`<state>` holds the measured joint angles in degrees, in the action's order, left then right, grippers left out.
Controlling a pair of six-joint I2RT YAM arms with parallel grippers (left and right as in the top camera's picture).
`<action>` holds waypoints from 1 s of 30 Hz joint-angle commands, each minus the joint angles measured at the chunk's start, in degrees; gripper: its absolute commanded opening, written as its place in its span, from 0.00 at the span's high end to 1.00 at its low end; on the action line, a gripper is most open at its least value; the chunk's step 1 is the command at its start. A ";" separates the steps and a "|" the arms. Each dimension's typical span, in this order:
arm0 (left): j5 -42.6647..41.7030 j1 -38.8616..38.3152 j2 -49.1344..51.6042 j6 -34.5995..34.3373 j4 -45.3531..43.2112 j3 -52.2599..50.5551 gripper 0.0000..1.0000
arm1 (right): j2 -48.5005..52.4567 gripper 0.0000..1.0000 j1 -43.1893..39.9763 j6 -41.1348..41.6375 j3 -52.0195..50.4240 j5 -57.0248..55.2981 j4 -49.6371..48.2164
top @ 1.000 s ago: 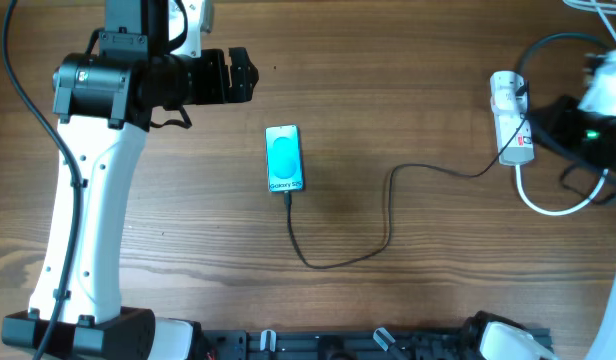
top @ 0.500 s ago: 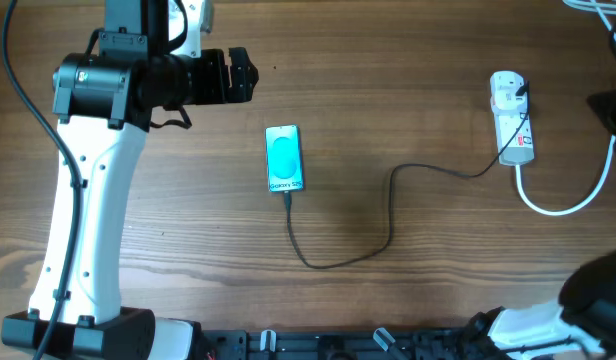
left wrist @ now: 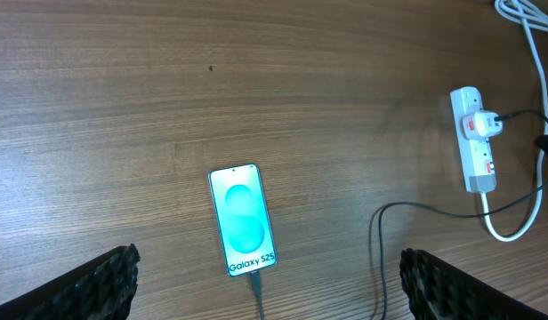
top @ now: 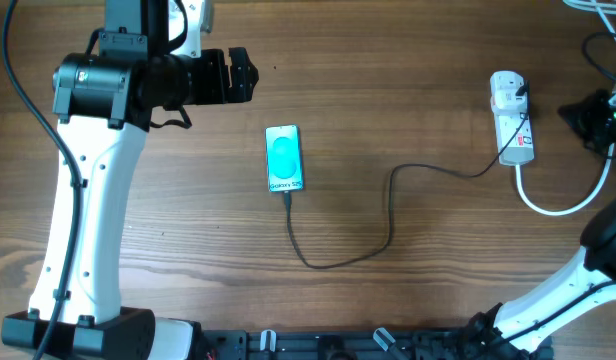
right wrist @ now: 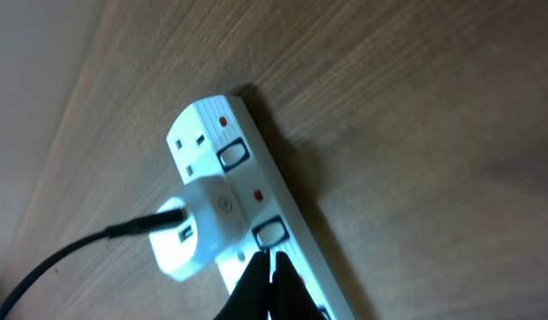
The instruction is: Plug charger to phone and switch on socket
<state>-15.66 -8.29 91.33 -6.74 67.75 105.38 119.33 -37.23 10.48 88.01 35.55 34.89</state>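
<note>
The phone [top: 284, 158] lies screen up at mid table, cyan screen lit, and also shows in the left wrist view [left wrist: 242, 220]. The charger cable [top: 388, 215] has its dark tip in the phone's bottom edge [left wrist: 253, 281] and loops right to a white adapter [right wrist: 196, 233] plugged into the socket [top: 512, 120]. My left gripper [left wrist: 269, 271] is open and empty, held high off the phone's far left corner. My right gripper [right wrist: 274, 260] is shut and empty. Its tips point at a rocker switch [right wrist: 269, 233] on the socket [right wrist: 292, 258]. I cannot tell if they touch.
The socket's thick white cord [top: 558, 205] curves from the strip's near end toward the right table edge. The left arm's white body [top: 88, 190] stands over the left side of the table. More white cord [left wrist: 523, 18] lies at the far right corner.
The right arm swung away from the socket half a second ago and now its gripper is back just right of the strip. Phone, cable and left arm have not moved.
</note>
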 commanded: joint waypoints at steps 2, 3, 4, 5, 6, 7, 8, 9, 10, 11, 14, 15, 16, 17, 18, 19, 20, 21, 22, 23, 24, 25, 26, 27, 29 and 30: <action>0.55 0.22 0.24 0.04 0.00 -0.11 0.00 | 2.86 0.96 2.67 0.20 0.79 -1.18 -1.42; 0.55 0.22 0.24 0.04 0.00 -0.11 0.00 | 3.26 0.96 3.21 0.17 0.79 -1.29 -1.62; 0.57 0.22 0.24 0.04 0.00 -0.11 0.00 | 3.80 0.96 3.69 0.22 0.79 -1.90 -1.84; 0.55 0.22 0.24 0.04 0.00 -0.11 0.00 | 4.11 0.96 4.17 0.20 0.79 -2.69 -1.86; 0.55 0.22 0.24 0.04 0.00 -0.11 0.00 | 4.50 0.96 4.74 0.20 0.79 -3.96 -1.84; 0.55 0.22 0.24 0.04 0.00 -0.11 0.00 | 4.72 0.96 5.31 0.22 0.76 -5.09 -1.81; 0.57 0.22 0.24 0.04 0.00 -0.11 0.00 | 4.87 0.96 5.81 0.24 0.76 -5.79 -1.84; 0.55 0.22 0.24 0.04 0.00 -0.11 0.00 | 4.87 0.96 6.05 0.20 0.76 -5.99 -1.86; 0.57 0.22 0.24 0.04 0.00 -0.11 0.00 | 4.87 0.96 6.23 0.17 0.76 -5.97 -1.88; 0.57 0.22 0.24 0.04 0.00 -0.11 0.00 | 4.87 0.96 6.27 0.17 0.76 -5.97 -1.88; 0.55 0.22 0.24 0.04 0.00 -0.11 0.00 | 5.01 0.96 6.56 0.04 0.74 -7.06 -2.23; 0.55 0.22 0.24 0.04 0.00 -0.11 0.00 | 5.01 0.96 6.69 0.02 0.74 -7.80 -2.27; 0.57 0.22 0.24 0.04 0.00 -0.11 0.00 | 5.01 0.96 6.88 0.02 0.72 -8.59 -2.25; 0.57 0.22 0.24 0.04 0.00 -0.11 0.00 | 5.03 0.96 7.08 -0.02 0.59 -8.81 -2.36; 0.57 0.22 0.24 0.04 0.00 -0.11 0.00 | 5.03 0.96 7.26 -0.04 0.57 -8.90 -2.36; 0.57 0.22 0.24 0.04 0.00 -0.11 0.00 | 5.03 0.96 7.58 -0.15 0.55 -9.01 -2.45; 0.55 0.22 0.24 0.04 0.00 -0.11 0.00 | 5.03 0.96 7.80 -0.33 0.55 -9.03 -2.47; 0.55 0.22 0.24 0.04 0.00 -0.11 0.00 | 5.03 0.96 8.17 -0.46 0.52 -9.70 -2.40; 0.57 0.22 0.24 0.04 0.00 -0.11 0.00 | 5.05 0.96 8.55 -0.44 0.52 -10.91 -2.25; 0.57 0.22 0.24 0.04 0.00 -0.11 0.00 | 5.05 0.96 8.96 -0.46 0.48 -11.82 -2.16; 0.57 0.22 0.24 0.04 0.00 -0.11 0.00 | 5.05 0.96 9.22 -0.48 0.48 -12.17 -2.08; 0.57 0.22 0.24 0.04 0.00 -0.11 0.00 | 5.05 0.96 9.49 -0.57 0.48 -12.26 -2.05; 0.57 0.22 0.24 0.04 0.00 -0.11 0.00 | 5.07 0.96 9.70 -0.90 0.48 -12.37 -2.05; 0.57 0.22 0.24 0.04 0.00 -0.11 0.00 | 5.09 0.96 9.86 -1.07 0.48 -12.52 -1.90; 0.57 0.22 0.24 0.04 0.00 -0.11 0.00 | 5.09 0.96 10.40 -1.31 0.46 -13.86 -1.16; 0.57 0.22 0.24 0.04 0.00 -0.11 0.00 | 5.09 0.96 10.51 -1.33 0.46 -14.03 -1.09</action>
<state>-15.66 -8.29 91.33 -6.74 67.75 105.38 122.85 -27.90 10.20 88.01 22.81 33.43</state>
